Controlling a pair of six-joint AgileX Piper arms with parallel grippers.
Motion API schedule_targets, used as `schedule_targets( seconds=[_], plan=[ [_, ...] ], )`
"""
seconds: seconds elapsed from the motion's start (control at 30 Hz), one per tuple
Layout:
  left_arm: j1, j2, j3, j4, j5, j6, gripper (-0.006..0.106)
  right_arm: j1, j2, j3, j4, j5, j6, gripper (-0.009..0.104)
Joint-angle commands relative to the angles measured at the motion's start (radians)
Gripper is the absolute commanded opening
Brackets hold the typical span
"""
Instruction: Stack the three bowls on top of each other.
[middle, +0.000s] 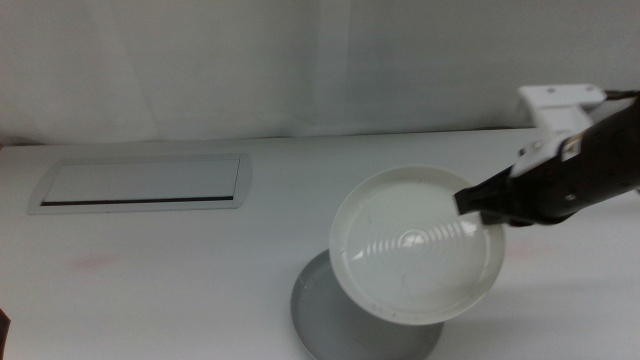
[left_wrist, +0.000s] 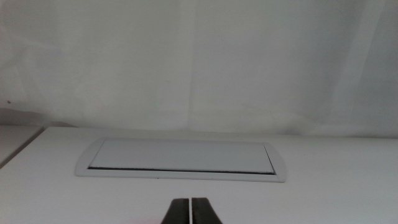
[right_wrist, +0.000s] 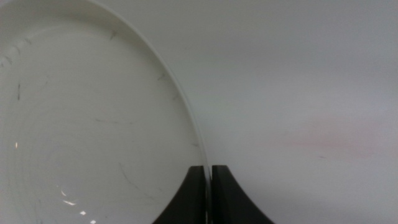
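In the middle view my right gripper (middle: 478, 203) comes in from the right and is shut on the rim of a pale, whitish bowl (middle: 415, 245), holding it tilted in the air. Below it a grey bowl (middle: 325, 310) rests on the table near the front edge, partly covered by the held bowl. The right wrist view shows the same pale bowl (right_wrist: 81, 124) with its rim pinched between my right gripper (right_wrist: 208, 169) jaws. My left gripper (left_wrist: 191, 202) is shut on nothing, away from the bowls. A third bowl is out of view.
A flat rectangular grey panel (middle: 140, 183) is set into the white table at the back left, also seen as the panel (left_wrist: 180, 158) in the left wrist view. A white curtain backs the table. A faint pink stain (middle: 95, 262) marks the left side.
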Motion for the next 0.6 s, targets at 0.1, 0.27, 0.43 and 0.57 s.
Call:
schedule_targets(
  seconds=[0.1, 0.27, 0.43, 0.57],
  plan=[
    [0.003, -0.007, 0.037, 0.001, -0.016, -0.008, -0.003, 0.068, 0.102, -0.005, -0.046, -0.064, 0.071, -0.002],
    [0.003, -0.007, 0.037, 0.001, -0.016, -0.008, -0.003, 0.109, 0.201, -0.005, -0.034, -0.122, 0.082, -0.002],
    [0.003, -0.007, 0.037, 0.001, -0.016, -0.008, -0.003, 0.14, 0.266, -0.005, -0.032, -0.141, 0.103, -0.002],
    [0.003, -0.007, 0.037, 0.001, -0.016, -0.008, -0.003, 0.163, 0.292, -0.005, -0.03, -0.154, 0.103, -0.002]
  ],
)
